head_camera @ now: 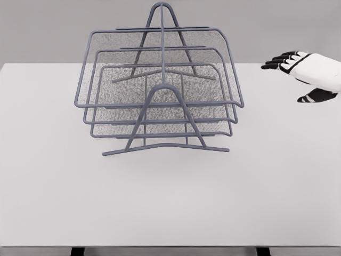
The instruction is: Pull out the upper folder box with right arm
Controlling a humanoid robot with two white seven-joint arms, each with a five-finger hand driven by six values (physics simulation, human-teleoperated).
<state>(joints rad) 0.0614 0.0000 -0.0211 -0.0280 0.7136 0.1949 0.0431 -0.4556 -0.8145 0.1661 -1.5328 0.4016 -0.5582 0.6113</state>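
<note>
White table bare in front | grey wire rack standing mid-table, three mesh trays stacked in its frame | upper tray seated in the rack, top level | right hand at right edge, well apart from rack, fingers spread, holding nothing

No text, label, brand, number or sign can be read anywhere: the wire tiered rack, the white tabletop and the right hand at the right edge all show plain, unmarked surfaces.
</note>
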